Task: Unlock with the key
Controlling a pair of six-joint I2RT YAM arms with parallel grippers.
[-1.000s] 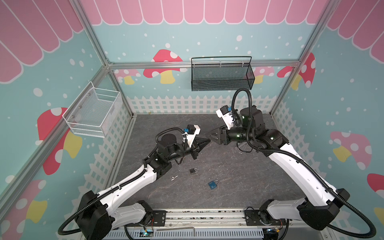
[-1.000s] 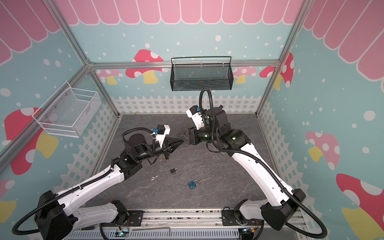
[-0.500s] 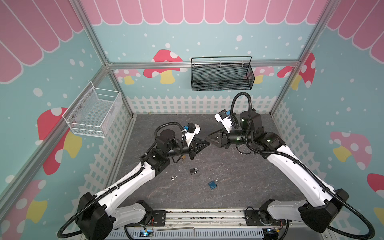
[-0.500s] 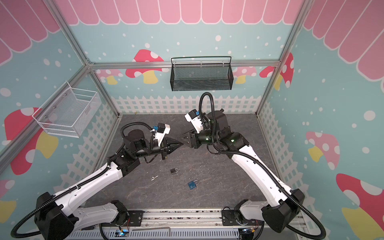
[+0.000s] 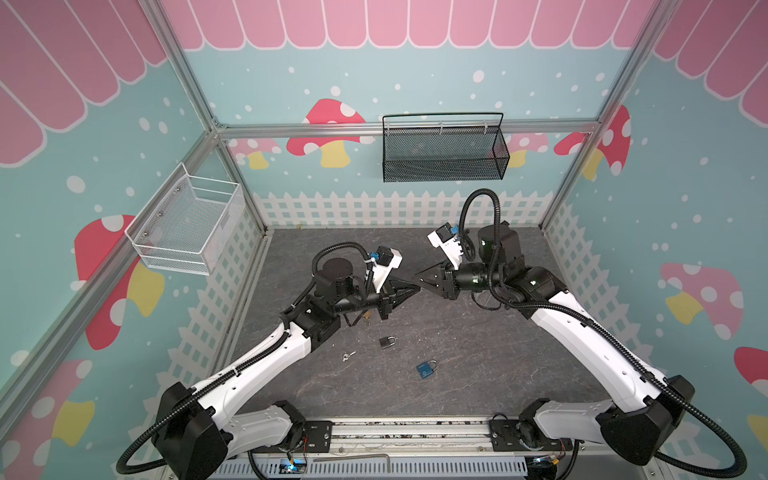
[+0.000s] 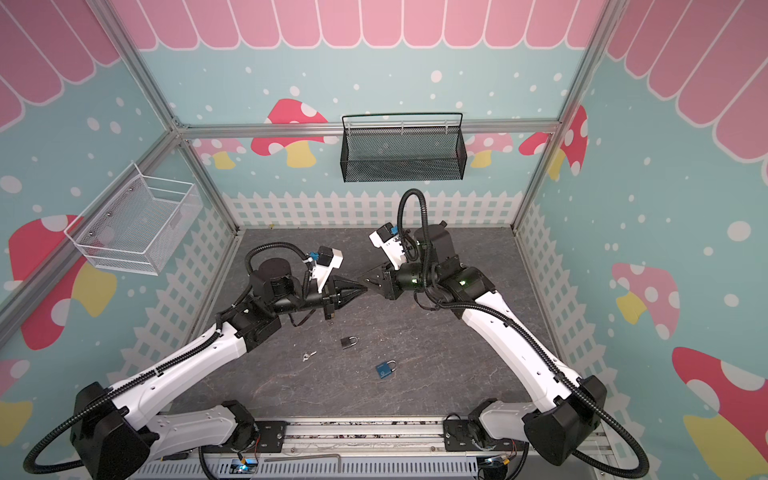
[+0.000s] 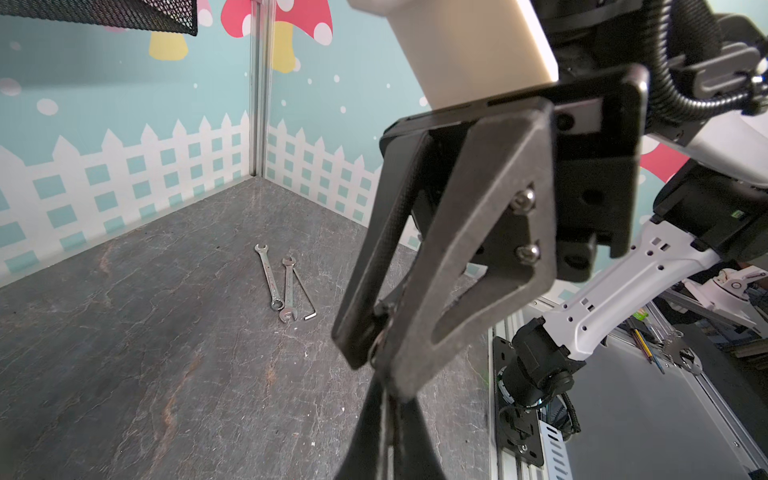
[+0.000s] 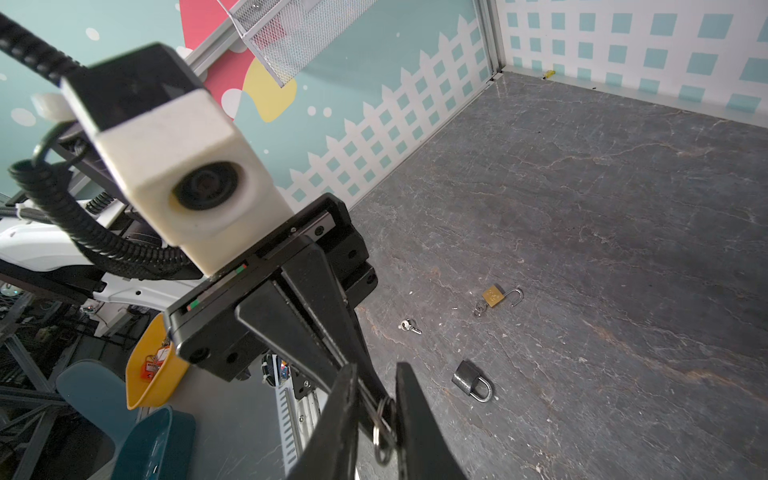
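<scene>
My left gripper [image 5: 417, 288] and right gripper [image 5: 415, 279] meet tip to tip in mid-air over the middle of the table. The left gripper [image 7: 388, 415] is shut on a small metal key whose ring [image 8: 382, 432] hangs at its tip. The right gripper [image 8: 376, 415] has its jaws drawn in around that tip and the ring, closing on the key. On the floor below lie a dark grey padlock [image 5: 386, 342], a blue padlock [image 5: 426, 369], a brass padlock [image 8: 494, 297] with its shackle swung open, and a loose key [image 5: 348, 355].
Two wrenches [image 7: 278, 278] and a hex key lie on the floor towards the far right corner. A black mesh basket [image 5: 442, 149] hangs on the back wall. A white wire basket [image 5: 187, 228] hangs on the left wall. Picket-fence walls ring the dark table.
The right gripper sank slightly and drew its jaws in from wide open. The left gripper stayed at about the same height. The two tips now touch.
</scene>
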